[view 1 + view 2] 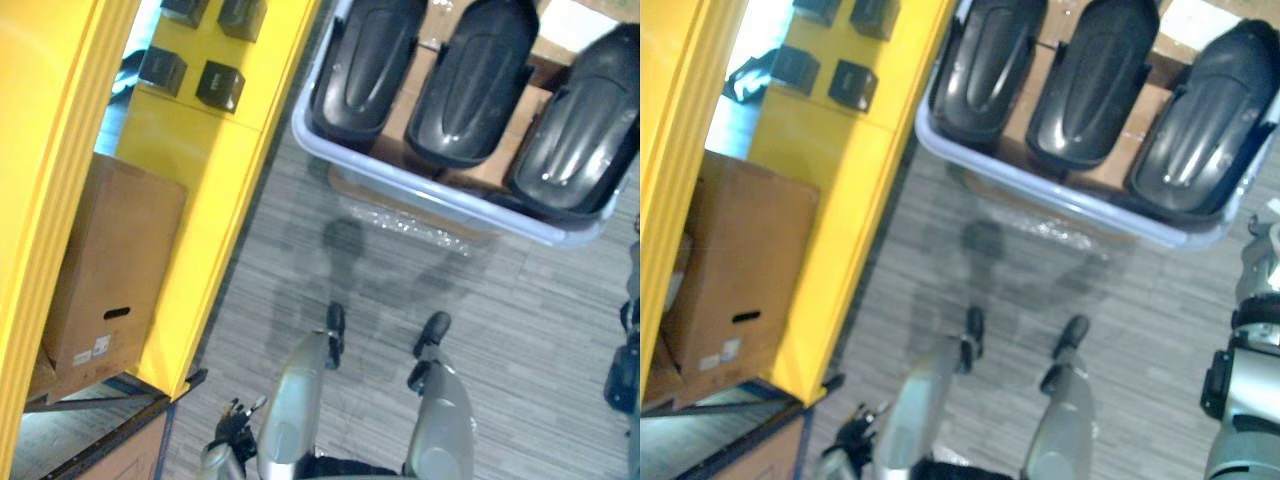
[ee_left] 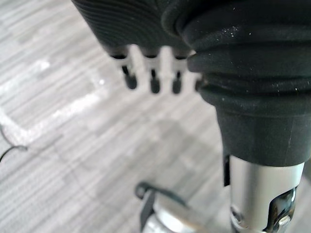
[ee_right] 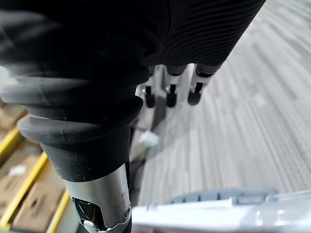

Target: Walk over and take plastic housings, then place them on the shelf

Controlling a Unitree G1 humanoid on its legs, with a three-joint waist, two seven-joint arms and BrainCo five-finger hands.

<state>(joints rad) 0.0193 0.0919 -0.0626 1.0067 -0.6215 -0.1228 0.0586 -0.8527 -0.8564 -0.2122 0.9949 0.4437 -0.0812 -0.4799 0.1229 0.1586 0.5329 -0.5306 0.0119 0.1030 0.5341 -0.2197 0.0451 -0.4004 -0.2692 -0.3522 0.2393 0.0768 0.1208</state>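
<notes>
Grey floor (image 1: 520,330) — three black housings (image 1: 470,80) in one bin (image 1: 420,177); left robot hand (image 2: 153,82), right robot hand (image 3: 170,94) both slack-fingered.

The three housings (image 1: 470,85) at 1 o'clock are dark plastic, smooth and glossy, with bright glints along their ridges. The bin (image 1: 420,180) round them is pale plastic, smooth, with a soft sheen. Brown matt cardboard (image 1: 412,95) lies under them. At 10 o'clock the shelf (image 1: 200,180) is painted yellow, smooth and semi-gloss, probably metal. The blocks (image 1: 220,85) on it at 11 o'clock are black with a dull sheen. The box (image 1: 110,270) at 8 o'clock is plain matt cardboard. The floor (image 1: 480,300) is grey, streaked and matt. The left hand (image 2: 153,82) and right hand (image 3: 167,94) each have a dark, ribbed, matt cover and silver metallic fingers.
</notes>
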